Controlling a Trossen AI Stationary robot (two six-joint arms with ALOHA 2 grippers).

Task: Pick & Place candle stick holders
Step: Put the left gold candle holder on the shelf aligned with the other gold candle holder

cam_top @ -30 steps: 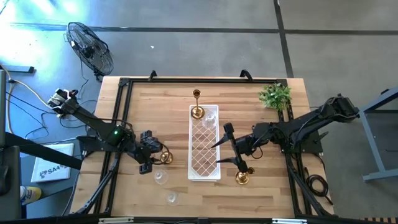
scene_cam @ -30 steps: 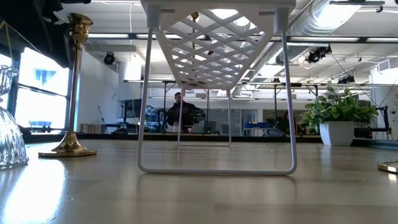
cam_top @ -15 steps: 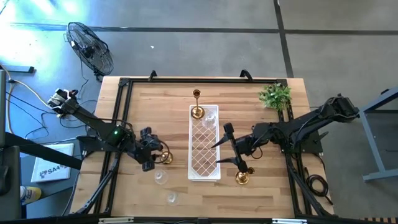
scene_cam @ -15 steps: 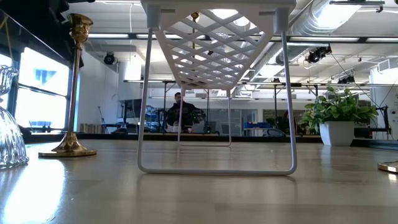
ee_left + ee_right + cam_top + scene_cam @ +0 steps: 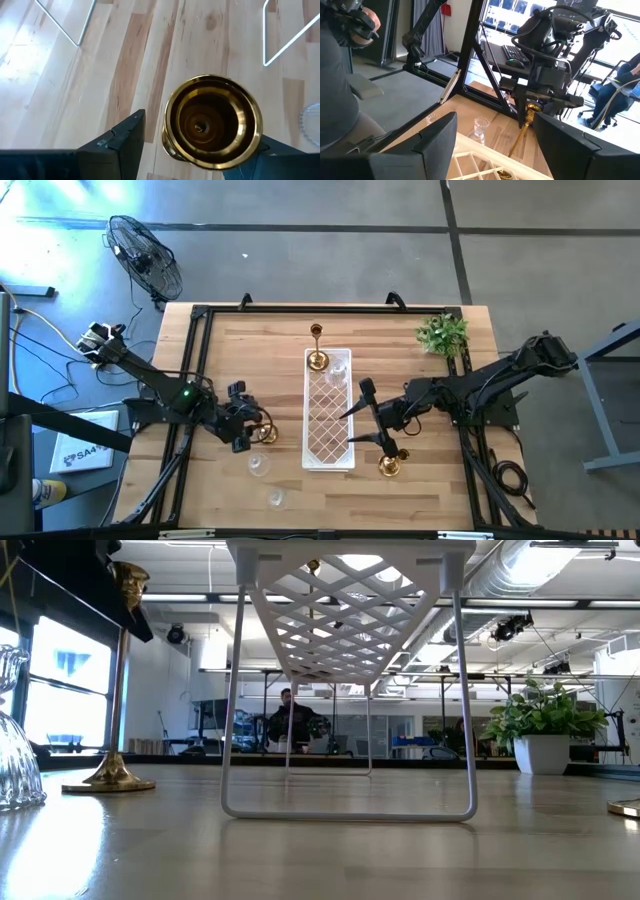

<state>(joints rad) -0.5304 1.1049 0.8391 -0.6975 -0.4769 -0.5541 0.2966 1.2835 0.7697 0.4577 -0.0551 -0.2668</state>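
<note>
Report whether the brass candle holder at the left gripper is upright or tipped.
Upright: the tall brass candle holder stands on its base in the low view, its cup between the left gripper fingers.

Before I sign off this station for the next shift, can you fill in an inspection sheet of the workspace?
Surface: wooden table with a black frame.
Job's things: tall brass holder at the far end of the white lattice tray; brass holder right of the tray; brass holder at the left arm; two glass holders near the front left.
Clutter: small green plant at the far right corner.
Grippers: left gripper has its jaws around the brass holder; right gripper open beside the tray, holding nothing.
Cables: loose leads on the floor, left.
Surroundings: floor fan; a person seated far behind.
</note>
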